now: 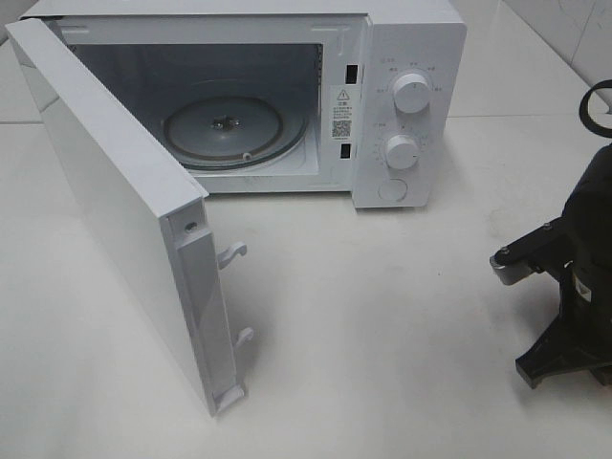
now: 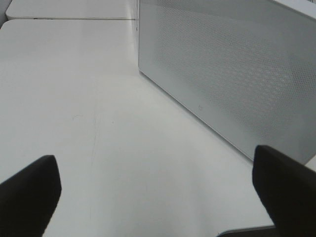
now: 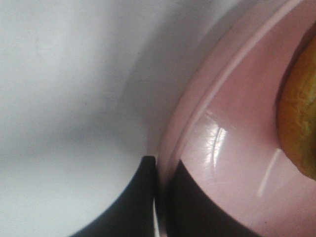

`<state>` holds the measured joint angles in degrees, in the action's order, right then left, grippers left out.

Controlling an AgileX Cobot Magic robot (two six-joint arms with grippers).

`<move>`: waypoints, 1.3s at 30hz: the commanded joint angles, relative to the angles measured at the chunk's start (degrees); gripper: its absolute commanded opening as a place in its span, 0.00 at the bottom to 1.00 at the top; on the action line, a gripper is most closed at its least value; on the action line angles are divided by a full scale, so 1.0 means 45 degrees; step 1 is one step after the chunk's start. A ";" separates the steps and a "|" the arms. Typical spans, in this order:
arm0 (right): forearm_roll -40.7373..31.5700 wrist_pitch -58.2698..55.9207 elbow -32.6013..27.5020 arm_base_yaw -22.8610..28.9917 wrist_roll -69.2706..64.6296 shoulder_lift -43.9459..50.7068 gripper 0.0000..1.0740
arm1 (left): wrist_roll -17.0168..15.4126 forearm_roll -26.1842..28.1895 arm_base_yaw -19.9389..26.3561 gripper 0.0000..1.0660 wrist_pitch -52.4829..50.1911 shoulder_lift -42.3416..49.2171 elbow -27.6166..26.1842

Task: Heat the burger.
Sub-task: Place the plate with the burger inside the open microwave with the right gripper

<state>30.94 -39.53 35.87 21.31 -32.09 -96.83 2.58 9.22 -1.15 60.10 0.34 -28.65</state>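
We see only a golden-brown, pitted curve of the burger (image 3: 298,128), sitting on the pink plate (image 3: 237,123) whose rim our right gripper (image 3: 160,197) pinches tight; our left gripper (image 2: 158,190) gapes wide above the table (image 2: 74,98).

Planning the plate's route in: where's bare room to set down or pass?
Free: the turntable inside the microwave, and the tabletop between the open door and the right arm. Tight: by the door's latch hooks.
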 commanded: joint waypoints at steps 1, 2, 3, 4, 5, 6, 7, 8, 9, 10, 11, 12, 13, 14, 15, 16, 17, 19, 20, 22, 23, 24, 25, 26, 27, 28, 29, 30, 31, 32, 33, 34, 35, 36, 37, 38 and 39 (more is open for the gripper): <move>0.0458 -0.0777 -0.0038 0.0089 0.0051 0.0853 0.00 | -0.0025 -0.0038 0.0025 0.92 -0.0191 0.0293 0.0025; 0.0458 -0.0777 -0.0038 0.0089 0.0051 0.0853 0.00 | -0.0025 -0.0038 0.0025 0.92 -0.0191 0.0293 0.0025; 0.0458 -0.1133 -0.0038 0.0089 0.0267 0.1133 0.00 | -0.0025 -0.0038 0.0025 0.92 -0.0191 0.0293 0.0025; 0.0458 -0.1133 -0.0038 0.0089 0.0267 0.1133 0.00 | -0.0025 -0.0038 0.0025 0.92 -0.0191 0.0293 0.0025; 0.0420 -0.1337 -0.0051 0.0089 0.0395 0.1375 0.00 | -0.0025 -0.0038 0.0025 0.92 -0.0191 0.0293 0.0025; 0.0420 -0.1362 -0.0089 0.0089 0.0395 0.1477 0.00 | -0.0025 -0.0038 0.0025 0.92 -0.0191 0.0293 0.0025; 0.0420 -0.1362 -0.0089 0.0089 0.0395 0.1477 0.00 | -0.0025 -0.0038 0.0025 0.92 -0.0191 0.0293 0.0025; 0.0420 -0.1388 -0.0166 0.0102 0.0395 0.1681 0.00 | -0.0025 -0.0038 0.0025 0.92 -0.0191 0.0293 0.0025; 0.0497 -0.1426 -0.0293 0.0306 0.0395 0.1948 0.00 | -0.0025 -0.0038 0.0025 0.92 -0.0191 0.0293 0.0025; 0.0497 -0.1426 -0.0293 0.0306 0.0395 0.1948 0.00 | -0.0025 -0.0038 0.0025 0.92 -0.0191 0.0293 0.0025; 0.0509 -0.1451 -0.0331 0.0357 0.0382 0.2101 0.00 | -0.0025 -0.0038 0.0025 0.92 -0.0191 0.0293 0.0025; 0.0547 -0.1642 -0.0382 0.0637 0.0382 0.2368 0.00 | -0.0025 -0.0038 0.0025 0.92 -0.0191 0.0293 0.0025; 0.0547 -0.1642 -0.0382 0.0637 0.0382 0.2368 0.00 | -0.0025 -0.0038 0.0025 0.92 -0.0191 0.0293 0.0025; 0.0611 -0.1744 -0.0395 0.0853 0.0382 0.2496 0.00 | -0.0025 -0.0038 0.0025 0.92 -0.0191 0.0293 0.0025; 0.0700 -0.1961 -0.0395 0.1197 0.0382 0.2699 0.00 | -0.0025 -0.0038 0.0025 0.92 -0.0191 0.0293 0.0025; 0.0700 -0.1961 -0.0395 0.1197 0.0382 0.2699 0.00 | -0.0025 -0.0038 0.0025 0.92 -0.0191 0.0293 0.0025; 0.0726 -0.2075 -0.0395 0.1375 0.0395 0.2827 0.00 | -0.0025 -0.0038 0.0025 0.92 -0.0191 0.0293 0.0025; 0.0726 -0.2165 -0.0395 0.1668 0.0395 0.3107 0.00 | -0.0025 -0.0038 0.0025 0.92 -0.0191 0.0293 0.0025; 0.0738 -0.2215 -0.0407 0.1974 0.0509 0.3361 0.00 | -0.0025 -0.0038 0.0025 0.92 -0.0191 0.0293 0.0025; 0.0802 -0.2266 -0.0446 0.2165 0.0611 0.3514 0.00 | -0.0025 -0.0038 0.0025 0.92 -0.0191 0.0293 0.0025; 0.0891 -0.2330 -0.0547 0.2597 0.0840 0.3769 0.00 | -0.0025 -0.0038 0.0025 0.92 -0.0191 0.0293 0.0025; 0.0891 -0.2330 -0.0547 0.2597 0.0840 0.3769 0.00 | -0.0025 -0.0038 0.0025 0.92 -0.0191 0.0293 0.0025; 0.0904 -0.2355 -0.0573 0.2763 0.0866 0.3896 0.00 | -0.0025 -0.0038 0.0025 0.92 -0.0191 0.0293 0.0025; 0.0904 -0.2355 -0.0573 0.2763 0.0866 0.3896 0.00 | -0.0025 -0.0038 0.0025 0.92 -0.0191 0.0293 0.0025; 0.0980 -0.2406 -0.0675 0.3209 0.0980 0.4163 0.00 | -0.0025 -0.0038 0.0025 0.92 -0.0191 0.0293 0.0025; 0.1031 -0.2445 -0.0738 0.3629 0.1082 0.4380 0.00 | -0.0025 -0.0038 0.0025 0.92 -0.0191 0.0293 0.0025; 0.1031 -0.2445 -0.0738 0.3629 0.1082 0.4380 0.00 | -0.0025 -0.0038 0.0025 0.92 -0.0191 0.0293 0.0025; 0.1133 -0.2623 -0.0777 0.4087 0.1171 0.4558 0.00 | -0.0025 -0.0038 0.0025 0.92 -0.0191 0.0293 0.0025; 0.1133 -0.2623 -0.0777 0.4087 0.1171 0.4558 0.00 | -0.0025 -0.0038 0.0025 0.92 -0.0191 0.0293 0.0025; 0.1184 -0.2725 -0.0777 0.4316 0.1273 0.4635 0.00 | -0.0025 -0.0038 0.0025 0.92 -0.0191 0.0293 0.0025; 0.1337 -0.2852 -0.0777 0.4686 0.1426 0.4787 0.00 | -0.0025 -0.0038 0.0025 0.92 -0.0191 0.0293 0.0025; 0.1337 -0.2852 -0.0777 0.4686 0.1426 0.4787 0.00 | -0.0025 -0.0038 0.0025 0.92 -0.0191 0.0293 0.0025; 0.1401 -0.2890 -0.0777 0.4851 0.1490 0.4889 0.00 | -0.0025 -0.0038 0.0025 0.92 -0.0191 0.0293 0.0025; 0.1401 -0.2890 -0.0777 0.4851 0.1490 0.4889 0.00 | -0.0025 -0.0038 0.0025 0.92 -0.0191 0.0293 0.0025; 0.1451 -0.2928 -0.0777 0.5131 0.1795 0.5029 0.00 | -0.0025 -0.0038 0.0025 0.92 -0.0191 0.0293 0.0025; 0.1451 -0.2928 -0.0777 0.5462 0.2215 0.5157 0.00 | -0.0025 -0.0038 0.0025 0.92 -0.0191 0.0293 0.0025; 0.1451 -0.2928 -0.0777 0.5462 0.2215 0.5157 0.00 | -0.0025 -0.0038 0.0025 0.92 -0.0191 0.0293 0.0025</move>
<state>34.21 -51.39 32.49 44.86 -23.95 -74.66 2.58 9.22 -1.15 59.93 0.34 -28.65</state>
